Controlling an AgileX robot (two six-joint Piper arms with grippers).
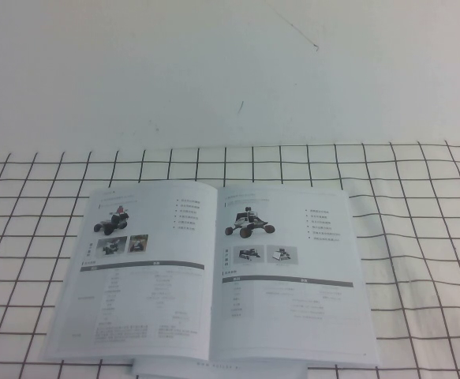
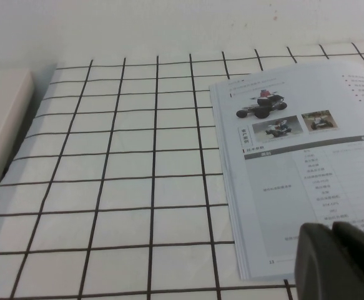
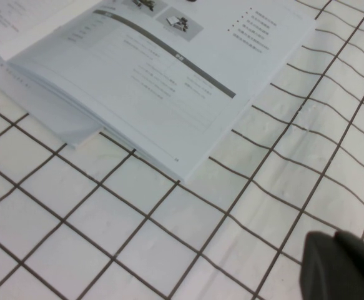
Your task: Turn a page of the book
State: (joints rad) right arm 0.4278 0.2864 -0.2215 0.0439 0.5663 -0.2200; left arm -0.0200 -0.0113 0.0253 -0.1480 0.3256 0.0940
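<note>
The book point(image 1: 214, 268) lies open and flat on the grid-patterned cloth, near the front edge. Both leaves show small robot-vehicle photos, a grey bar and a text table. The right-hand page point(image 1: 289, 272) lies flat; it also shows in the right wrist view point(image 3: 169, 69). The left-hand page shows in the left wrist view point(image 2: 306, 156). My left gripper point(image 2: 331, 232) is shut and empty, held high in front of the book. My right gripper point(image 3: 334, 240) is shut and empty over bare cloth, off the book's near right corner. Neither gripper shows in the high view.
A white sheet point(image 1: 214, 368) sticks out from under the book's front edge and shows in the right wrist view point(image 3: 75, 128). The white cloth with black grid lines point(image 1: 419, 237) covers the table. A beige raised edge point(image 2: 0, 125) borders the cloth on the left. A white wall stands behind.
</note>
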